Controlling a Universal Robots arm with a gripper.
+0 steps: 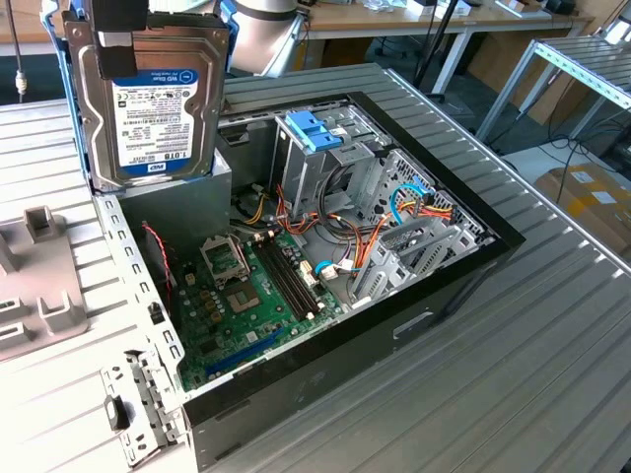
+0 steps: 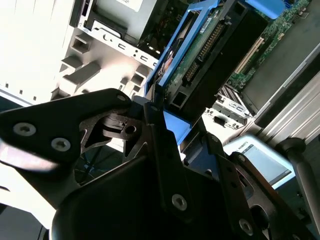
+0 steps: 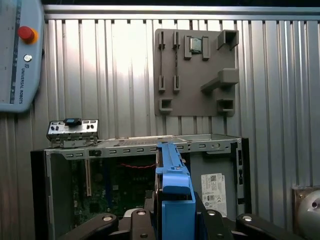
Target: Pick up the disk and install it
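Note:
The disk [image 1: 148, 108] hangs upright above the open computer case [image 1: 394, 325], at the exterior view's upper left, its white label facing the camera and a blue carrier around its edges. My gripper [image 1: 116, 41] is shut on its top edge. In the second wrist view the disk [image 2: 200, 55] stands edge-on between the black fingers [image 2: 155, 130], its connector side showing. The first wrist view looks down the disk's blue carrier [image 3: 174, 195] clamped in my gripper [image 3: 174, 222], with the case below.
Inside the case are a metal cage with light-blue handles [image 1: 314, 133], a grey power-supply box [image 1: 187, 192], the motherboard [image 1: 246, 296] and loose cables [image 1: 404, 212]. A grey fixture plate [image 3: 195, 70], a metal bracket [image 3: 72, 131] and a pendant [image 3: 17, 55] lie on the ribbed table.

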